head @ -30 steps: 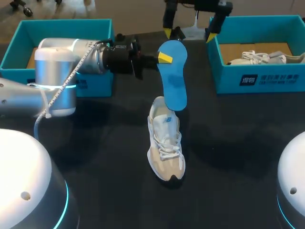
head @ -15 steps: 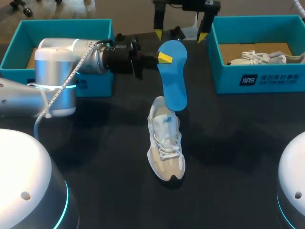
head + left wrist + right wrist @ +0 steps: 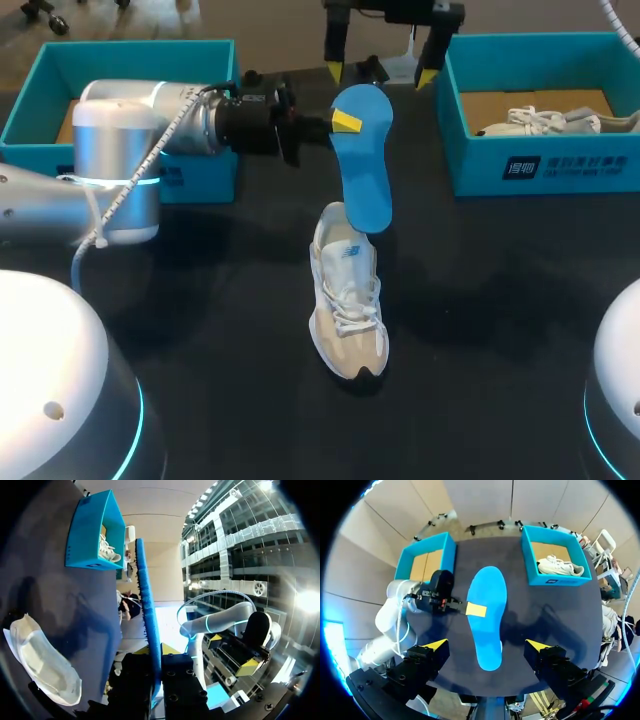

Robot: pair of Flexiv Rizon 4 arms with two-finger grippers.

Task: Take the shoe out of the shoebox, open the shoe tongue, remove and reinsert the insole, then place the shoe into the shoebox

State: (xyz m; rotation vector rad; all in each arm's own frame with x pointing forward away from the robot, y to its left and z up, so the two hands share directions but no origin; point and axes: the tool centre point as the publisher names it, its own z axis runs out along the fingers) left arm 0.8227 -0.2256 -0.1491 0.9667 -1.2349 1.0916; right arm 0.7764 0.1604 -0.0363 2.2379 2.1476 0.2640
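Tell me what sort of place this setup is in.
Probably a robot test bench for shoe handling: a black-topped table holds two teal cardboard shoeboxes and a white lace-up sneaker, while the left gripper grips a blue foam insole.

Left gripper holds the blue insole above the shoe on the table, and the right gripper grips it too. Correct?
No. The right gripper is open and clear of the insole, as the right wrist view shows. The left gripper alone holds it above the shoe on the table.

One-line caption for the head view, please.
Left gripper holds the blue insole over the shoe on the table; right gripper hangs open beyond it.
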